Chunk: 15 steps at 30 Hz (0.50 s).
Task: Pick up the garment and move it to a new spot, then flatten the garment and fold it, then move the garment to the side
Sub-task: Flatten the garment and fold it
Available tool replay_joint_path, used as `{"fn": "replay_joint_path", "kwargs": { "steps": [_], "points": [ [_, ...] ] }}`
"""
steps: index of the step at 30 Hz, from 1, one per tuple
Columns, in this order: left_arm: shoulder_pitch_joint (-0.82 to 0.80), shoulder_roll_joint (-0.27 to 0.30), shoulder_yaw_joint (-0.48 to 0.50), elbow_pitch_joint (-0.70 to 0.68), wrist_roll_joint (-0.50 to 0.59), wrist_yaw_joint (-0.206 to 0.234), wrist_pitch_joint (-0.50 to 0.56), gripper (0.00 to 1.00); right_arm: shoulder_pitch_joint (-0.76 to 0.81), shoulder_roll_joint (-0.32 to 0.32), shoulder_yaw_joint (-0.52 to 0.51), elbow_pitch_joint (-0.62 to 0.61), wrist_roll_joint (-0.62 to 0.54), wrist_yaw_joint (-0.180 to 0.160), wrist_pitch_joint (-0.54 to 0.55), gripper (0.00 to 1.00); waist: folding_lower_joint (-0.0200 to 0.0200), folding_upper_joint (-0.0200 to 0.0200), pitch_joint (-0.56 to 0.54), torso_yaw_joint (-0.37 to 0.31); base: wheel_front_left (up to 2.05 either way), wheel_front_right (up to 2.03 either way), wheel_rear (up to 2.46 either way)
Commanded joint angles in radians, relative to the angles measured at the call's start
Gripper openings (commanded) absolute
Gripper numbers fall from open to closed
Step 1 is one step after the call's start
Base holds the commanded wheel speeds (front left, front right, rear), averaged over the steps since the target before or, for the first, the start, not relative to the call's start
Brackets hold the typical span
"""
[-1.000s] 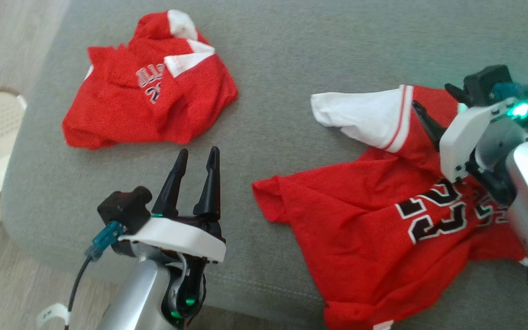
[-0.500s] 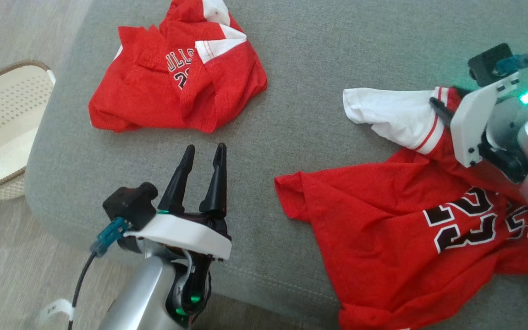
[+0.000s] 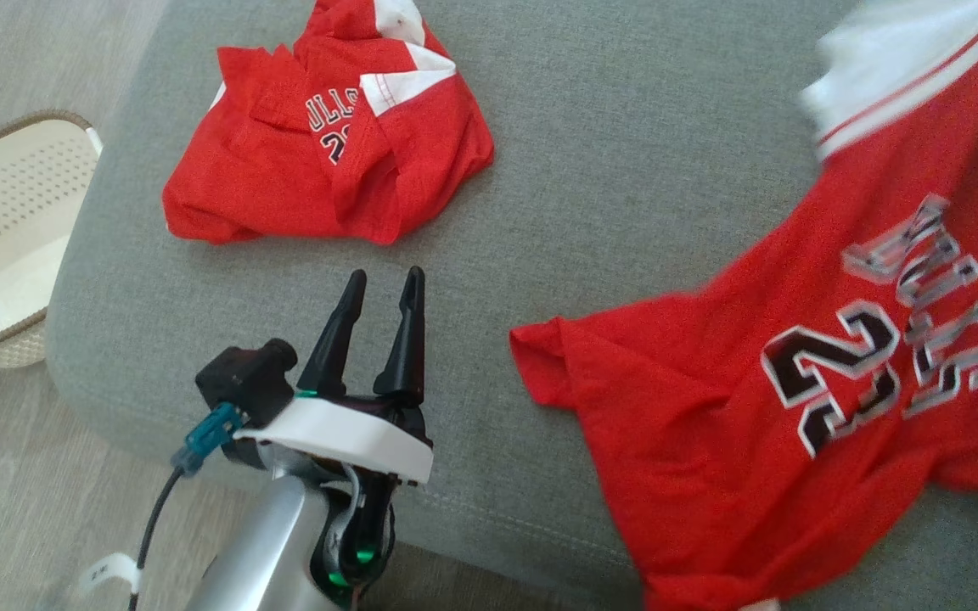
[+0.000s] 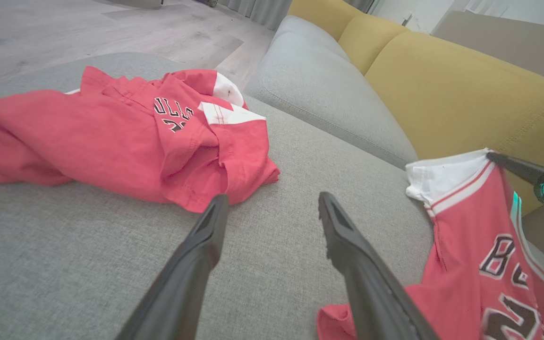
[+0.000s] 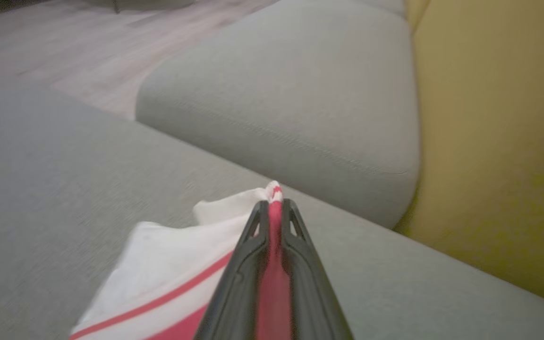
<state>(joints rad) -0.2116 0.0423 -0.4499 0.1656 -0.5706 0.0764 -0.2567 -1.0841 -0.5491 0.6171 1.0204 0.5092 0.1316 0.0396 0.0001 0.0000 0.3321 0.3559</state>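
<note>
Your right end effector (image 5: pixel 274 204) is pinched shut on the jersey (image 3: pixel 761 441) near its white sleeve, and the hem rests on the sofa (image 3: pixel 625 170). Lift until it hangs clear before carrying. The left end effector (image 3: pixel 383 284) hovers parted and empty.

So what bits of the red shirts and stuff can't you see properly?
Lifted jersey, head view: blurred, and its right side runs off the picture's edge.
Crumpled jersey, head view: its own folds hide part of the lettering; the top edge cuts it off.
Basket, head view: cut off at the left edge.
Right gripper, right wrist view: its fingers hide how much cloth they pinch.
</note>
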Motion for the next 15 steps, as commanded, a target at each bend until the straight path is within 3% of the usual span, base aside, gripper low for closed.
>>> {"fn": "replay_joint_path", "kwargs": {
  "steps": [1,6,10,11,12,15],
  "points": [
    [-0.023,0.008,0.021,-0.034,-0.005,0.004,-0.005,1.0,-0.061,-0.015,-0.062,0.061,-0.05,-0.001,-0.079,0.0,-0.0001,0.0,-0.001,0.004,0.0,0.0,0.0],
    [-0.025,0.008,0.01,-0.035,-0.008,0.005,-0.005,1.0,-0.176,-0.035,-0.209,0.224,-0.144,-0.001,-0.232,0.0,-0.0001,0.0,-0.002,0.012,0.0,0.0,0.0],
    [-0.025,0.008,0.002,-0.04,-0.017,0.008,-0.005,1.0,-0.221,-0.063,-0.326,0.264,-0.239,-0.001,-0.277,0.0,-0.0001,0.0,0.002,0.021,0.0,0.0,0.0],
    [-0.025,0.008,0.002,-0.04,-0.018,0.009,-0.005,1.0,-0.215,-0.062,-0.346,0.267,-0.264,-0.001,-0.275,0.44,-0.0001,0.0,0.003,0.022,0.0,0.0,0.0],
    [-0.025,0.008,0.003,-0.04,-0.02,0.01,-0.005,1.0,-0.204,-0.057,-0.363,0.268,-0.289,-0.001,-0.257,1.0,-0.0001,0.0,0.002,0.021,0.0,0.0,0.0],
    [-0.025,0.008,0.007,-0.041,-0.024,0.015,-0.005,1.0,-0.163,-0.041,-0.418,0.27,-0.355,-0.001,-0.201,1.0,-0.0001,0.0,0.001,0.014,0.0,0.0,0.0]
  ]
}}
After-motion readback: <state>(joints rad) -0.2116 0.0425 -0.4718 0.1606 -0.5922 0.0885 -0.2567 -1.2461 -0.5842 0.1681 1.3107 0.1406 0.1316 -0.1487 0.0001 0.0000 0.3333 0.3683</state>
